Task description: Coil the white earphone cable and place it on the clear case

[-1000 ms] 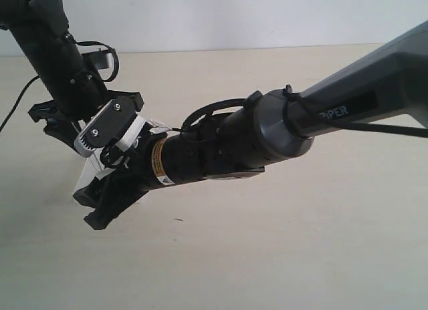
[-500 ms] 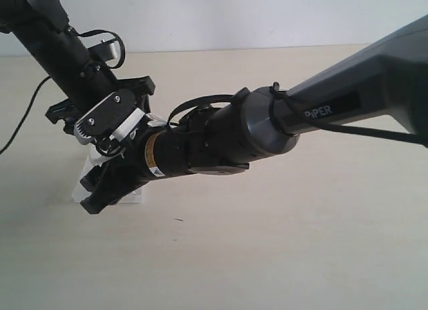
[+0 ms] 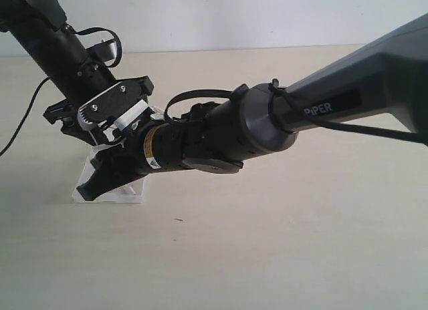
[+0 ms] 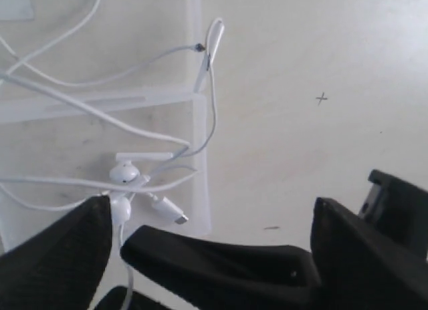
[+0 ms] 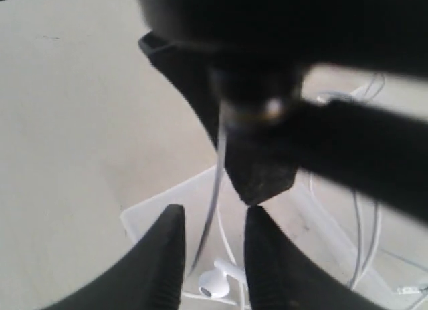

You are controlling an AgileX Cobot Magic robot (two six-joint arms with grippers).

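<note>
The clear case (image 4: 200, 164) lies flat on the tan table, and the white earphone cable (image 4: 144, 156) is strewn loosely over it. Its two earbuds (image 4: 124, 171) and plug (image 4: 170, 213) sit near the case's edge. My left gripper (image 4: 210, 204) hangs above them, open wide. One finger of the right gripper crosses between its fingers (image 4: 63, 253). My right gripper (image 5: 215, 213) reaches across from the right and down over the case (image 3: 127, 195). Its jaws are narrow but still apart. A cable strand (image 5: 215, 186) and an earbud (image 5: 214, 281) lie in the gap.
Both arms crowd together over the case at the left of the table (image 3: 281, 243). The left arm's thick black cable (image 3: 19, 119) trails off the left side. A pale wall (image 3: 254, 16) runs behind the table's far edge.
My right gripper has shifted over the case and its jaws have narrowed around a cable strand. My left arm shifted up and right, still open. The case now shows under the grippers.
</note>
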